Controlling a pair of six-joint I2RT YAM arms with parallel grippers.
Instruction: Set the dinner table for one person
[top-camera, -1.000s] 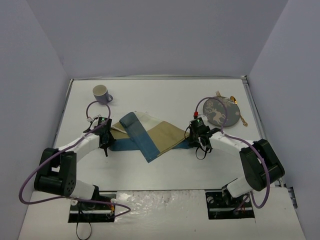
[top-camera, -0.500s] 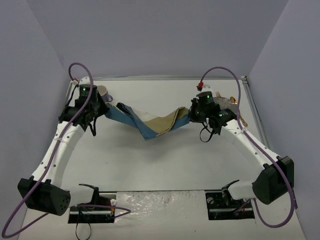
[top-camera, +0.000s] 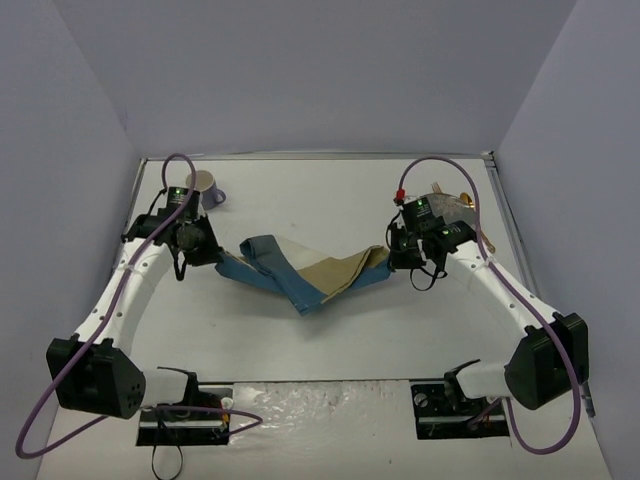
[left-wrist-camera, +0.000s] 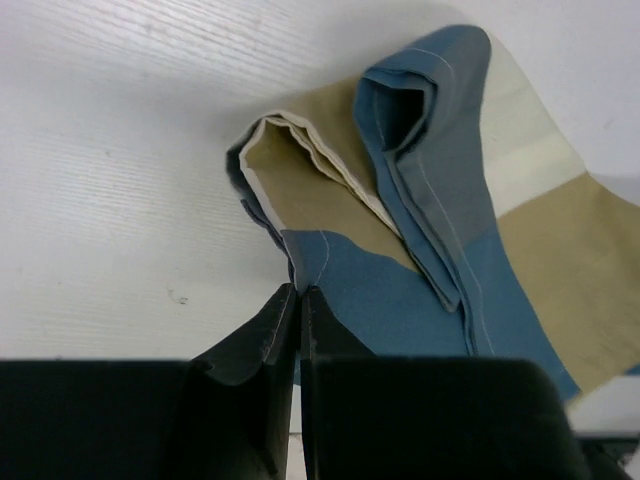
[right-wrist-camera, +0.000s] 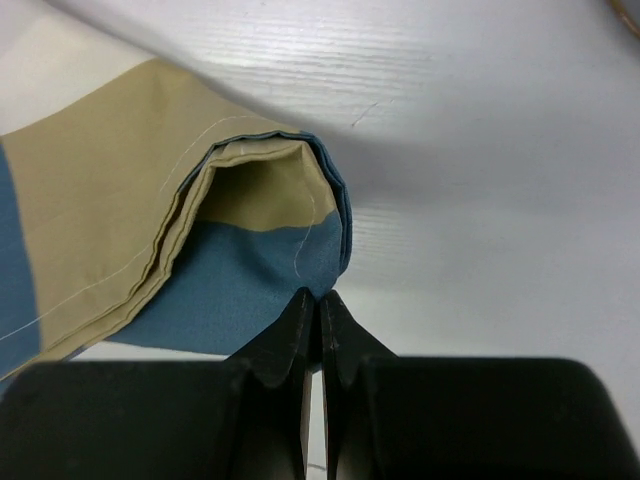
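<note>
Fingers (left-wrist-camera: 262, 345) of the left gripper (top-camera: 204, 252) pinch one end of the blue-and-tan cloth (top-camera: 305, 275) flat between them; the right gripper (top-camera: 396, 256) nips the other end likewise. The right arm hides most of the plate (top-camera: 463, 208) — a gold thing beside it is too small to name. The mug (top-camera: 203, 186) is half covered, its inside unreadable. The white table (top-camera: 350, 335) — metal-rimmed, within lilac walls — lies under the sagging cloth.
</note>
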